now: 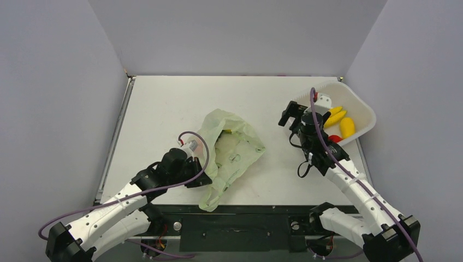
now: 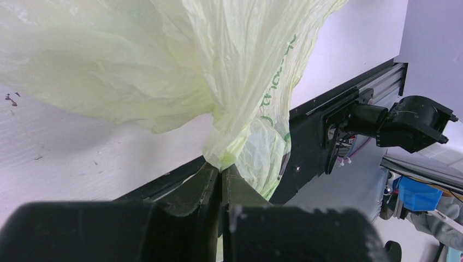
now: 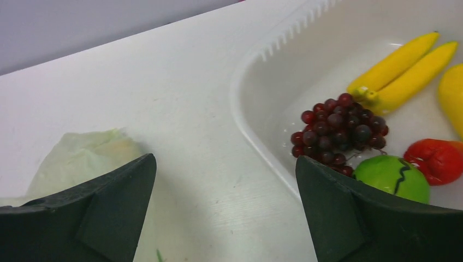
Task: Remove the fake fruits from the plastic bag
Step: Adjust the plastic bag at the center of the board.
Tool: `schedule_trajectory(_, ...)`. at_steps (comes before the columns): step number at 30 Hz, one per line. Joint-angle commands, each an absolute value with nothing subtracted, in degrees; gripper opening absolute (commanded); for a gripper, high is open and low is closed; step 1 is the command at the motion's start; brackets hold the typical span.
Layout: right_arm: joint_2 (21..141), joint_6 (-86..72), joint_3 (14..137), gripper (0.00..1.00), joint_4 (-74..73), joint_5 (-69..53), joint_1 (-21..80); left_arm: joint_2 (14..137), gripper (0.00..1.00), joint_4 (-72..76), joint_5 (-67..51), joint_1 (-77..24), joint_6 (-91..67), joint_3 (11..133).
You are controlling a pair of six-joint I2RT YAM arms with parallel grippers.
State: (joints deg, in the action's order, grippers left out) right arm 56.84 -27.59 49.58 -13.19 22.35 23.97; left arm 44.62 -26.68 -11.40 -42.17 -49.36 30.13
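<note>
The pale green plastic bag (image 1: pixel 232 150) lies crumpled mid-table, and a small yellow bit (image 1: pixel 231 131) shows in its folds. My left gripper (image 2: pixel 222 172) is shut on a gathered twist of the bag (image 2: pixel 164 65) near the table's front edge. My right gripper (image 3: pixel 225 180) stands open and empty over bare table, between the bag (image 3: pixel 82 158) and the basket. Fake fruits lie in the basket: a round green one (image 3: pixel 392 177) and a small red one (image 3: pixel 437 160). In the top view the right gripper (image 1: pixel 292 115) hangs just left of the basket.
The white basket (image 1: pixel 360 101) sits at the right rear, its rim (image 3: pixel 256 136) close to my right finger. It also holds yellow bananas (image 3: pixel 404 68), a dark grape bunch (image 3: pixel 338 128) and another yellow piece (image 3: pixel 453 98). Grey walls enclose the table.
</note>
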Motion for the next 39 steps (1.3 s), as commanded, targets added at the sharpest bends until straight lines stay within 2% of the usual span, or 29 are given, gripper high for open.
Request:
schedule_trajectory(1, 55.6, -24.4, 48.2, 0.92, -7.1, 15.5, 30.1, 44.9, 0.00, -24.4, -12.0, -42.0, -49.4, 31.8)
schedule_trajectory(5, 55.4, -28.0, 45.5, 0.87, -2.0, 11.1, 38.4, 44.7, 0.00, -26.6, -11.3, -41.9, -48.6, 33.1)
schedule_trajectory(9, 57.8, -31.2, 42.5, 0.73, 5.7, 10.0, 47.9, 44.4, 0.00, -28.5, -10.0, -41.8, -47.8, 34.6)
schedule_trajectory(12, 61.9, -31.4, 43.5, 0.58, 7.0, 10.8, 54.2, 44.2, 0.00, -30.0, -8.5, -41.8, -47.5, 36.4)
schedule_trajectory(14, 65.0, -31.8, 45.1, 0.49, 7.1, 11.0, 56.2, 43.8, 0.00, -31.4, -7.2, -41.8, -47.1, 37.7)
schedule_trajectory(19, 73.3, -33.4, 47.5, 0.39, 9.0, 7.2, 57.0, 42.8, 0.00, -34.3, -3.7, -41.6, -46.3, 41.1)
schedule_trajectory(28, 83.8, -39.1, 51.9, 0.33, 9.7, 0.7, 53.5, 49.4, 0.00, -34.3, -3.1, -40.1, -41.8, 50.3)
schedule_trajectory(34, 86.7, -42.7, 50.6, 0.32, 11.5, -3.2, 48.8, 62.7, 0.00, -31.1, -11.3, -35.2, -38.6, 66.5)
schedule_trajectory(37, 86.3, -42.3, 50.0, 0.32, 11.3, -2.6, 47.9, 67.3, 0.00, -32.9, -10.9, -39.7, -37.0, 74.4)
schedule_trajectory(39, 86.3, -41.7, 49.9, 0.32, 11.3, -2.4, 47.8, 65.4, 0.00, -34.3, -8.2, -41.8, -36.5, 71.5)
